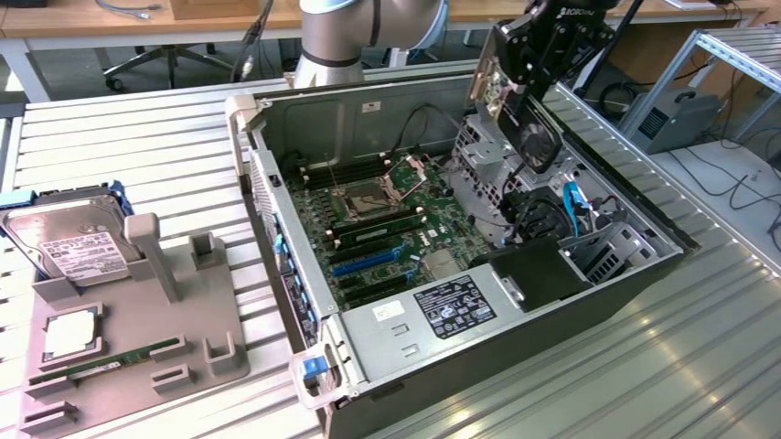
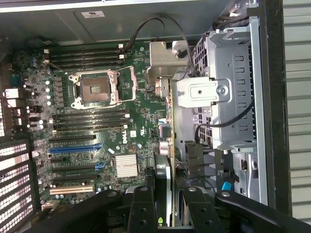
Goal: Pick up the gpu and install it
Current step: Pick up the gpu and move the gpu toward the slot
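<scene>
The gpu (image 1: 532, 137), a flat card with a black fan shroud and a silver end bracket, hangs on edge above the open computer case (image 1: 287, 274). It sits over the drive cage side, to the exterior view's right of the motherboard (image 1: 379, 215). My gripper (image 1: 533, 80) is shut on its upper part. In the wrist view the gpu (image 2: 168, 121) appears edge-on between the black fingers (image 2: 141, 208), with its bracket end farthest from the camera. My gripper (image 2: 167, 213) looks down at the motherboard (image 2: 141, 111), where a blue expansion slot (image 2: 75, 148) lies well to one side of the card.
The silver drive cage (image 1: 488, 174) and cables sit directly under the card. A power supply (image 1: 454, 306) fills the case's near end. At the exterior view's left, a grey holder (image 1: 134, 338) carries a hard drive (image 1: 73, 245), a RAM stick (image 1: 104, 363) and a CPU (image 1: 69, 334).
</scene>
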